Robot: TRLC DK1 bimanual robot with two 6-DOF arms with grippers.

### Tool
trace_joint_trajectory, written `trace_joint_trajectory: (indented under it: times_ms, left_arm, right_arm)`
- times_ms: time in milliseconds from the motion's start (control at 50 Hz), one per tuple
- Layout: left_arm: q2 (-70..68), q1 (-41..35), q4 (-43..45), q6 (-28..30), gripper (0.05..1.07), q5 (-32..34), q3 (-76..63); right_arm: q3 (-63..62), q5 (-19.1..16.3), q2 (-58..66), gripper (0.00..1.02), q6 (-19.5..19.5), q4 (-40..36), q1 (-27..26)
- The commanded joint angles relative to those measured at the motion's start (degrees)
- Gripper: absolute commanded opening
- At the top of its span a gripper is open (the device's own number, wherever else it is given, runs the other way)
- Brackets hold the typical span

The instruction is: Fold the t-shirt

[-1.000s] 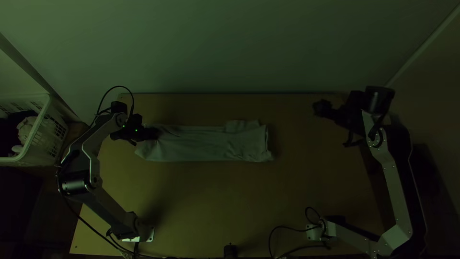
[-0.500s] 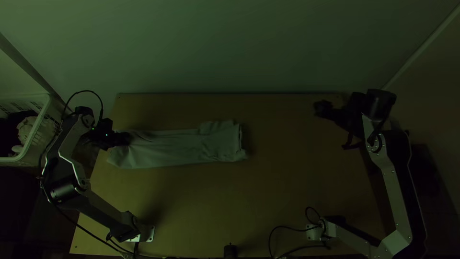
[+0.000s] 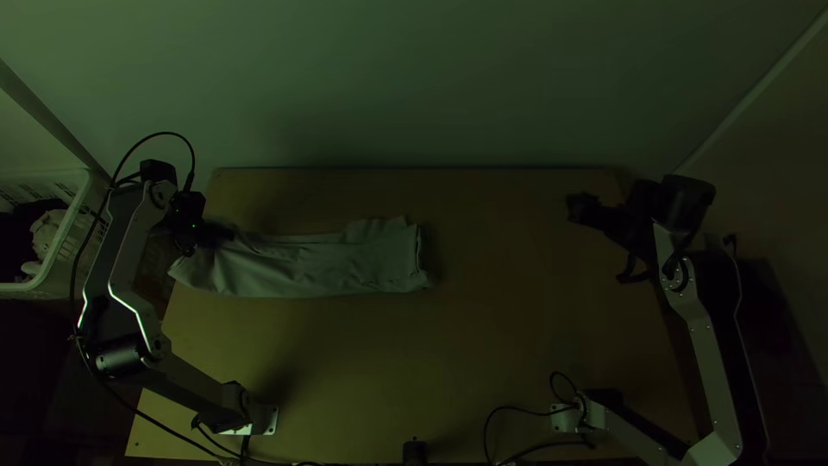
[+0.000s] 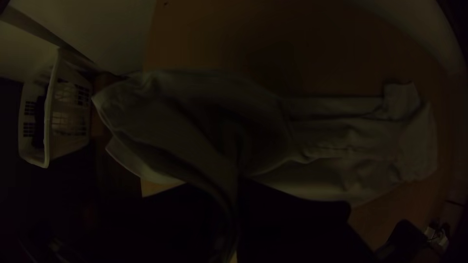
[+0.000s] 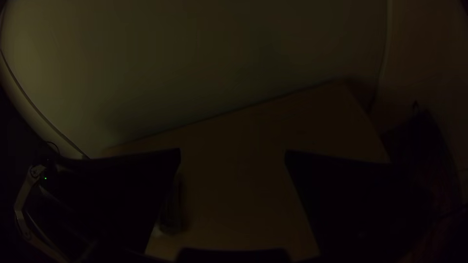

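"Start with the top view. Where's the t-shirt [image 3: 319, 266]?"

"On the left part of the wooden table [image 3: 448, 362], folded into a long strip running crosswise. A small flap juts from its far side close to the right end; the left end reaches the table's left edge."

"And the left gripper [image 3: 226, 233]?"

"At the shirt's left end, on its far side. The right gripper [image 3: 576, 208] is over the table's far right part, well apart from the cloth."

"Anything else there?"

"A white laundry basket [image 3: 62, 278] past the table's left edge, with cloth items [image 3: 47, 233] in it."

"Now the left wrist view. What has that gripper got?"

"The left gripper [image 4: 237, 187] is clamped on the shirt. Cloth is pinched between its two black fingers and rises to them in loose, deep folds, while the other end lies flat, lightly wrinkled."

"And the right wrist view?"

"The right gripper [image 5: 233, 158] is released, its fingers spread wide with bare tabletop between their tips. Part of the shirt shows just beside one finger, partly hidden by it."
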Motion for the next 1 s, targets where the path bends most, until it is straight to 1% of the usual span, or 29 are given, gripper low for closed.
trace_joint_trajectory:
  times_ms: [0,180,300,340,460,580,740,980]
  left_arm:
    - [-2.9,-3.5,-2.8,0.1,0.08,-3.7,4.6]
    - [-2.8,-10.7,-8.1,-3.2,0.08,-8.4,11.4]
    - [-1.9,-16.0,-11.7,-5.5,0.08,-9.8,15.2]
    - [-1.6,-17.9,-12.1,-6.2,0.08,-10.5,16.1]
    - [-0.7,-24.5,-13.4,-8.7,0.08,-16.0,17.8]
    - [0.9,-31.3,-14.3,-11.6,0.08,-18.9,19.9]
    - [5.6,-38.3,-17.1,-15.9,0.08,-20.2,24.7]
    - [15.7,-46.0,-17.6,-22.6,0.08,-24.2,32.7]
  right_arm:
    - [-1.9,0.3,-2.2,0.98,1.0,0.3,-0.6]
    - [-3.9,0.3,-3.8,0.98,1.8,0.4,-1.0]
    - [-5.2,0.4,-4.9,0.98,2.3,1.3,-1.2]
    - [-5.5,0.4,-5.2,0.98,2.4,1.4,-1.2]
    - [-6.0,0.4,-6.0,0.98,2.9,1.5,-1.6]
    - [-6.7,0.4,-6.7,0.98,2.9,1.6,-2.1]
    - [-8.0,0.4,-8.2,0.98,3.2,1.5,-2.3]
    - [-9.6,0.4,-11.1,0.98,3.8,1.5,-2.4]
